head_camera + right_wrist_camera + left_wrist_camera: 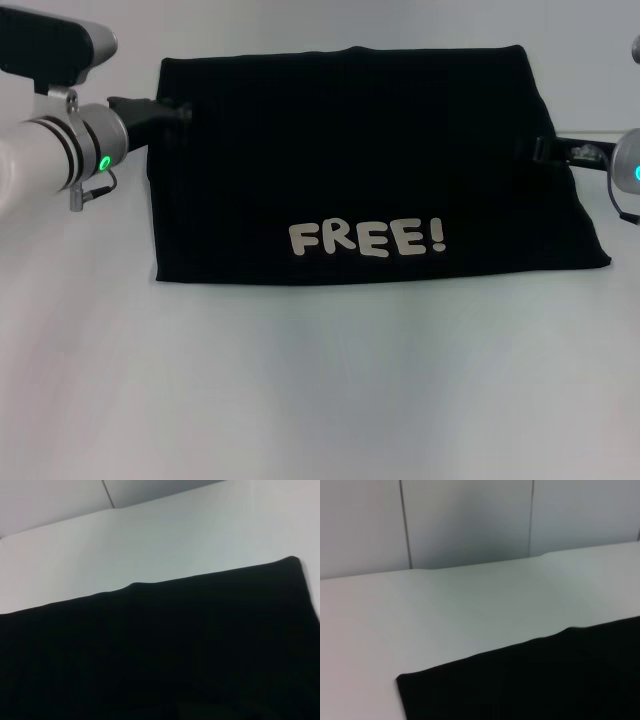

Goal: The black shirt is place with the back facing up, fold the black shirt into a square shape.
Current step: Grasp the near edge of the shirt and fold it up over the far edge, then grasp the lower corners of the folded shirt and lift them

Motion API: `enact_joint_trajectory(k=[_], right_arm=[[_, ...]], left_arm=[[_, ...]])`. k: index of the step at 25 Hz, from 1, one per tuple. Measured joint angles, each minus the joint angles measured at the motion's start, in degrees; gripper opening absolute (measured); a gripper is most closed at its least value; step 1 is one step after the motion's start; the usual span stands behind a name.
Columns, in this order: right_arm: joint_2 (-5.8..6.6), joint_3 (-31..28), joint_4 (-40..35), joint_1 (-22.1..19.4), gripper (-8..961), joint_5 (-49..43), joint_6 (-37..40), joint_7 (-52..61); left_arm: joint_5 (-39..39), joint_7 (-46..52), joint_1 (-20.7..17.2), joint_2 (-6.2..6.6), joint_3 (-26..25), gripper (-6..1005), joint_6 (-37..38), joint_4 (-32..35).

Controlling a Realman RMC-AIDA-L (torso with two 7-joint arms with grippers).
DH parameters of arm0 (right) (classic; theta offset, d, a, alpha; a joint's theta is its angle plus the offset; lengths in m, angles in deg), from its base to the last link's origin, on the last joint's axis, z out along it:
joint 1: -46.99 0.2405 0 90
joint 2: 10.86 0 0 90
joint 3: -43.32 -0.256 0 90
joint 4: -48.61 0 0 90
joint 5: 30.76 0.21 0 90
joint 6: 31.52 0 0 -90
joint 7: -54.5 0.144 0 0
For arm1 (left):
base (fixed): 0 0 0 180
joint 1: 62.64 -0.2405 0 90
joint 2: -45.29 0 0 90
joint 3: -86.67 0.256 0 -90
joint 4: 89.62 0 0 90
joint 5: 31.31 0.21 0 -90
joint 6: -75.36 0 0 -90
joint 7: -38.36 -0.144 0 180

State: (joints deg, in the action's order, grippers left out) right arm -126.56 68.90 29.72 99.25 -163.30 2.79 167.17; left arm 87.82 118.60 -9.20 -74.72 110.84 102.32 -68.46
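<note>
The black shirt lies flat on the white table as a wide folded rectangle, with the white word "FREE!" near its front edge. My left gripper is at the shirt's left edge, near the far corner. My right gripper is at the shirt's right edge, about halfway along it. Both tips merge with the dark cloth. The left wrist view shows a corner and an edge of the shirt. The right wrist view shows a broad stretch of the shirt and one corner.
The white table spreads in front of the shirt and on both sides. A grey panelled wall stands behind the table's far edge.
</note>
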Motion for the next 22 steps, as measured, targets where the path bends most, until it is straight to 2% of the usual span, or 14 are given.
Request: enact_joint_trajectory(k=[1, 4, 9, 12, 15, 18, 22], right_arm=[[0.01, -0.01, -0.16, -0.22, 107, 0.0, 0.0, 0.0], [0.03, 0.11, -1.01, -1.01, 225, 0.0, 0.61, -0.05], [-0.73, -0.08, -5.81, -3.02, 448, 1.12, 4.31, -0.05], [-0.22, 0.09, -7.46, -4.56, 603, 3.78, 7.69, -0.04], [0.78, 0.06, -7.89, -6.06, 611, 5.49, 11.07, -0.03], [1.84, 0.22, -8.55, -7.72, 617, 6.33, 16.46, -0.37], [2.94, 0.29, -9.73, -9.51, 616, 6.46, 23.92, -0.5]], left_arm=[[0.08, -0.05, -0.03, -0.02, 0.02, 106, -0.25, -0.06], [-0.01, -0.07, -0.2, 0.23, 0.04, 107, -0.48, -0.31], [0.01, 0.25, -0.84, 0.37, 0.08, 286, -0.39, 0.39], [-0.13, 2.13, -1.88, 0.07, 0.04, 416, 1.54, 1.77], [-0.12, 6.1, -4.41, -0.58, 0.1, 557, 8.19, 4.75], [-0.79, 7.73, -7.52, -1.62, -0.05, 787, 14.97, 8.53], [-0.91, 8.87, -12.75, -3.45, -0.09, 836, 26.23, 13.63]])
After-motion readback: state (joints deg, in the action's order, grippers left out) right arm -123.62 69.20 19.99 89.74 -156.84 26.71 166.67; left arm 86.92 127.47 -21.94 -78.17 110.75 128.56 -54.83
